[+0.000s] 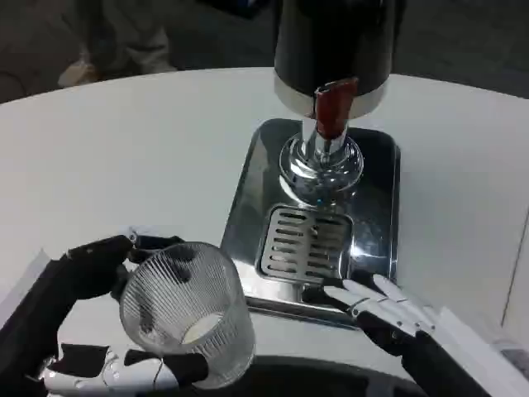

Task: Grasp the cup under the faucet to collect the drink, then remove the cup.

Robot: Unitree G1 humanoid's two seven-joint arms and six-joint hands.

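Note:
A clear ribbed cup [188, 313] is held in my left hand [111, 318] at the lower left, tilted with its mouth toward the camera; fingers wrap it above and below. It is off the dispenser's tray, to the left of it. The faucet [324, 147] is a chrome spout with a red lever [335, 107] under a black drink dispenser [335, 45]. Below it lies a slotted drip grate [304, 244]. My right hand [376, 304] hovers with fingers spread at the front edge of the chrome base, holding nothing.
The dispenser stands on a shiny chrome base plate [376, 207] on a round white table [140, 149]. Past the table's far edge, a person's legs and shoes [116, 41] are at the top left.

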